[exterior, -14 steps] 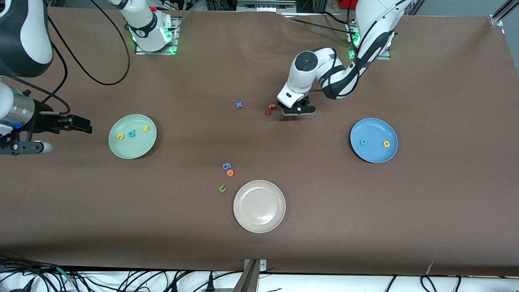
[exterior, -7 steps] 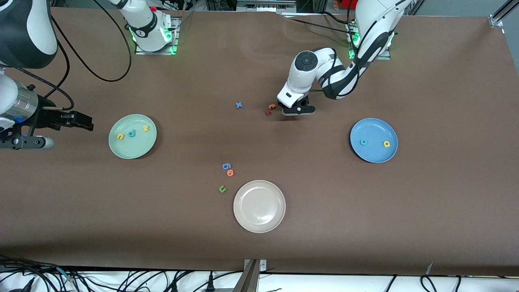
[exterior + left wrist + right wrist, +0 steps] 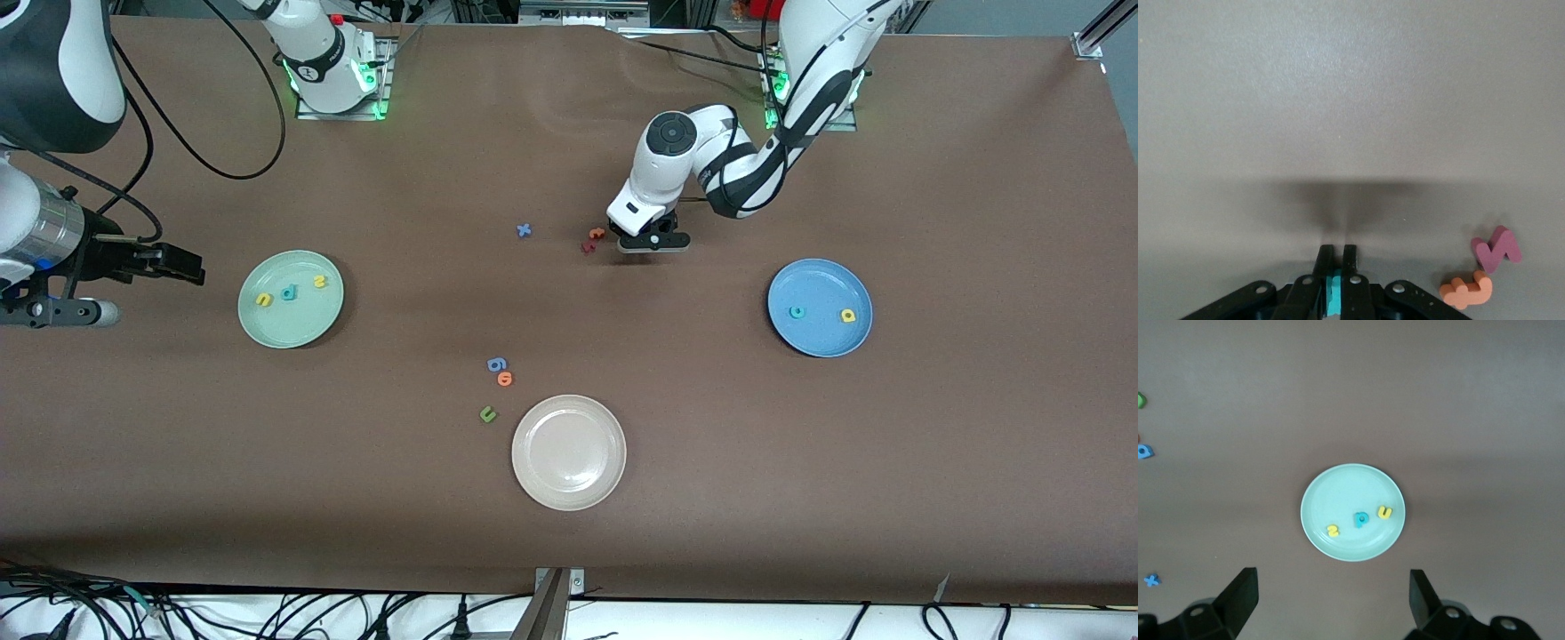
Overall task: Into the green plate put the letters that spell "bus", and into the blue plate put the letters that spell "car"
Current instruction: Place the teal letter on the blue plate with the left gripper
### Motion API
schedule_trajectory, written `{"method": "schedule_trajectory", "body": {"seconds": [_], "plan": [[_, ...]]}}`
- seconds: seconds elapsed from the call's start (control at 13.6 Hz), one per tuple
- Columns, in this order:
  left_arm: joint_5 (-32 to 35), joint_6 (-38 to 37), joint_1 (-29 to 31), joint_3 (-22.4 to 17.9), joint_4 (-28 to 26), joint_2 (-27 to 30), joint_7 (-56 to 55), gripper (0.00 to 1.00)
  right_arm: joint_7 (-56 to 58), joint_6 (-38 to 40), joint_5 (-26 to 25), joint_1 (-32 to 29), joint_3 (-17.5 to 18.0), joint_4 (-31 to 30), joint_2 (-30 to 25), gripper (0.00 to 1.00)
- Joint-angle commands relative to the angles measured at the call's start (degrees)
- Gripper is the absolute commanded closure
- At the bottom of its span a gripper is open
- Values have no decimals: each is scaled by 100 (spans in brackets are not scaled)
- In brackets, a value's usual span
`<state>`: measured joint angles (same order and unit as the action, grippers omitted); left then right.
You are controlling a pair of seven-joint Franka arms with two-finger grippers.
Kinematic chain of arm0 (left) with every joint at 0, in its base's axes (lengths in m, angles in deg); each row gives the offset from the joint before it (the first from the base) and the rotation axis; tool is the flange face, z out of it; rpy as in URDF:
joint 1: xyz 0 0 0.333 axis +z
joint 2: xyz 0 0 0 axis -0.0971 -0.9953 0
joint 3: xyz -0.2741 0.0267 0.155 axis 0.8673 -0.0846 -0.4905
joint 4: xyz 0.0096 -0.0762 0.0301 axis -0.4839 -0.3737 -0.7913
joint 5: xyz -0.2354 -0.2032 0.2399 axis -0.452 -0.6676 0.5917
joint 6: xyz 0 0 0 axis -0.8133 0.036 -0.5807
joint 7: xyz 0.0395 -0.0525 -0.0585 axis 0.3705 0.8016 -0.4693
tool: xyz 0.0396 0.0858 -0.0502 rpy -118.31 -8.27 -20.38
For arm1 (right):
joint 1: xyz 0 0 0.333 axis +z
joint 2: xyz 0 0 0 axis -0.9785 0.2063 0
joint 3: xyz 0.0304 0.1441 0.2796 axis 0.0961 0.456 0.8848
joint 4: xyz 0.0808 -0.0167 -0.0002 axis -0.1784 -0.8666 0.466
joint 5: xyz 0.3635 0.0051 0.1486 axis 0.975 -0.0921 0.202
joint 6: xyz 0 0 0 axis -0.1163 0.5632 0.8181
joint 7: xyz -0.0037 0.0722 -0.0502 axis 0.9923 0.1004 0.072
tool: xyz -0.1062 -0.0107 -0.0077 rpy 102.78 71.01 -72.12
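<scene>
Between left fingers (image 3: 1327, 267), teal r (image 3: 1333, 293)

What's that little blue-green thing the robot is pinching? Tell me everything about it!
It's a small teal foam piece, thick, soft-looking and matte. Only a narrow edge shows, so its letter shape can't be read. The left tool is shut on it, one black finger pressed to each side, low over the brown table. Beside it on the table lie an orange letter and a dark red letter, not touching it.
</scene>
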<state>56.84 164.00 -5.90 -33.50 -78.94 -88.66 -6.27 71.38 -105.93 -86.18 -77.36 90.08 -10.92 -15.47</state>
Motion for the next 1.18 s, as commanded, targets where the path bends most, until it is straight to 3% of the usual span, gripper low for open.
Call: {"method": "schedule_trajectory", "body": {"seconds": [0.0,0.44,0.74,1.1], "plan": [[234,-500,390,26,65,236,727,100,-28,159,-99,-65,-94,-82,-97,0],[120,-1353,1075,157,311,623,2406,100,-378,229,-108,-39,-76,-47,-141,0],[-64,-1740,2436,693,600,615,4223,100,-388,377,-143,-30,-85,-65,-149,0],[-241,-1838,3414,659,846,423,6265,100,-388,668,-213,-30,-155,-47,-211,0]]}}
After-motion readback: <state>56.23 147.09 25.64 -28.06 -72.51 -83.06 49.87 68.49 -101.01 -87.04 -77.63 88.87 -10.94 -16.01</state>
